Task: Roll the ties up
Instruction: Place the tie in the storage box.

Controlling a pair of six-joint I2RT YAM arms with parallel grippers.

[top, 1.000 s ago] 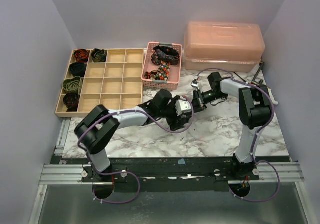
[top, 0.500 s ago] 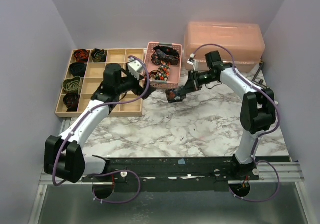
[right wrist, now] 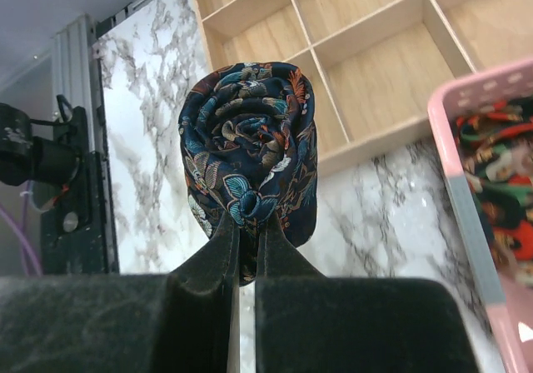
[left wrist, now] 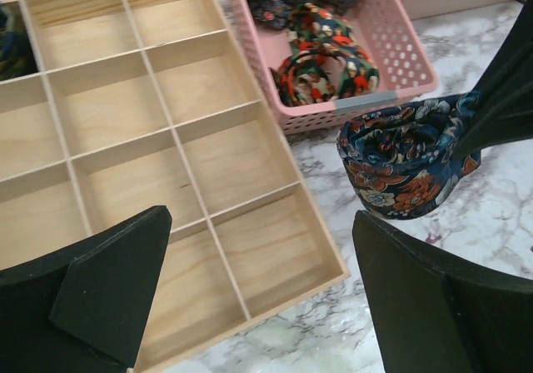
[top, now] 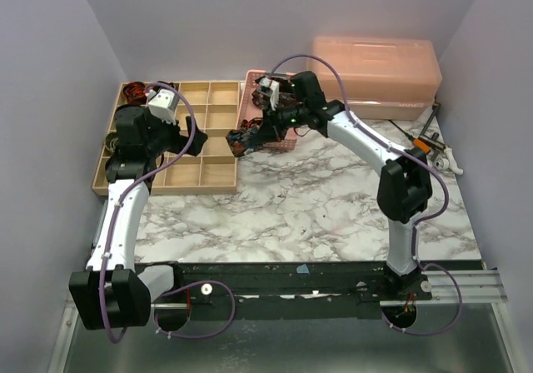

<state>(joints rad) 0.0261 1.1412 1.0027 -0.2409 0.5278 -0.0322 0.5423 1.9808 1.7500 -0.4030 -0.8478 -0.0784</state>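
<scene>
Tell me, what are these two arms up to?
They are rolling neckties. The right hand pinches a rolled tie, navy with a floral print, and holds it near the wooden tray of compartments. The left hand hangs open above that tray, holding nothing. The pink basket holds more ties.

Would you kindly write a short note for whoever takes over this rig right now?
Left gripper: open, empty, over the wooden tray.
Right gripper: shut on a rolled navy floral tie, held above the table beside the tray.
Done: several rolled ties in the tray's left compartments, partly hidden by the left arm.
Left: place this roll; loose ties wait in the pink basket.
</scene>
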